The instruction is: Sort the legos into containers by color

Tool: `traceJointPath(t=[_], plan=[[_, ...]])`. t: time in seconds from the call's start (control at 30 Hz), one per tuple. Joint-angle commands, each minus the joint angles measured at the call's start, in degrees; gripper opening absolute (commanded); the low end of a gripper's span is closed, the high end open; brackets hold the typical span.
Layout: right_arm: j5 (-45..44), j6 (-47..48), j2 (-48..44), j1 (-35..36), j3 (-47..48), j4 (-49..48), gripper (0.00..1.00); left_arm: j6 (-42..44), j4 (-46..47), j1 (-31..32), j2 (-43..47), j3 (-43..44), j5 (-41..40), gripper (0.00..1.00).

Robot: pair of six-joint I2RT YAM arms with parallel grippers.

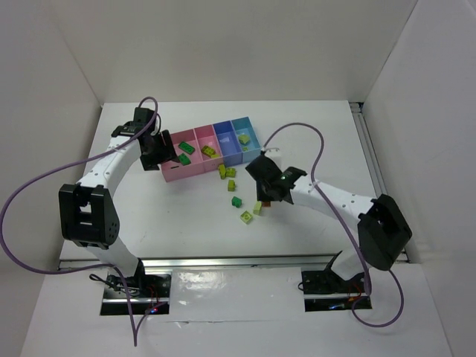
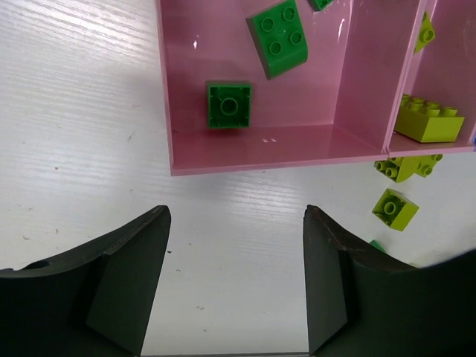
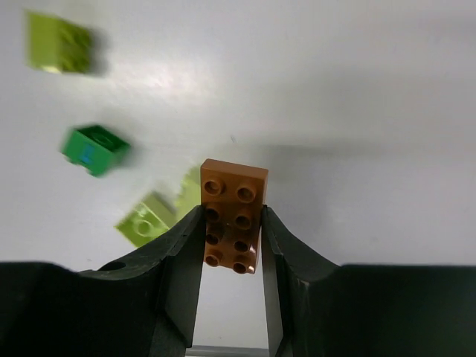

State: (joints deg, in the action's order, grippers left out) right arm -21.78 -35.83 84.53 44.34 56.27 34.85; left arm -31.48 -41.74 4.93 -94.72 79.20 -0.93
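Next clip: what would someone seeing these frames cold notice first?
The lone orange-brown brick pinched in the right gripper draws the eye first, with loose green bricks scattered nearby. Next comes the row of pink and blue bins at the far middle of the table. Dark green bricks lie in the leftmost pink bin, and the left gripper is open just in front of it.

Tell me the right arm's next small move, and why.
Probably lift straight up. The right gripper is closed on the brown brick, and a yellow-green brick lies right beside it; rising first should avoid knocking it.
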Motion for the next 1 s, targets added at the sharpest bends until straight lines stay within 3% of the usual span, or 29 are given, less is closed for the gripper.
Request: traceJointPath(t=[0.0, 0.23, 0.43, 0.67, 0.73, 0.83, 0.93, 0.97], plan=[[-5.64, 7.42, 3.43, -1.18, 12.06, -1.53, 0.38, 0.99, 1.39, 0.17, 0.06, 2.45, 2.59, 0.76], [-1.52, 16.13, 20.12, -5.13, 34.67, -10.32, 0.38, 1.60, 4.64, 1.22, 2.60, -1.85, 8.22, 0.73], [1.30, 18.78, 36.98, -7.86, 53.99, -11.47, 0.38, 0.38, 5.17, 6.14, 4.54, -6.94, 8.93, 0.73], [4.28, 19.40, 48.00, -10.94, 66.14, -14.45, 0.38, -2.27, 8.86, 9.92, 4.54, -12.40, 11.65, 0.70], [5.78, 19.40, 51.41, -12.16, 69.13, -13.94, 0.41, -2.97, 9.39, 10.63, 4.54, -12.92, 11.65, 0.70], [7.45, 19.40, 54.24, -12.17, 75.20, -11.74, 0.64, -2.97, 9.39, 11.24, 3.93, -12.41, 11.65, 0.70], [8.07, 19.40, 53.90, -12.17, 74.79, -11.74, 0.77, -2.97, 9.39, 11.24, 3.31, -11.88, 11.65, 0.71], [8.07, 19.40, 51.98, -12.17, 73.56, -12.78, 0.77, -2.97, 9.39, 11.24, 3.31, -11.87, 11.65, 0.71]])
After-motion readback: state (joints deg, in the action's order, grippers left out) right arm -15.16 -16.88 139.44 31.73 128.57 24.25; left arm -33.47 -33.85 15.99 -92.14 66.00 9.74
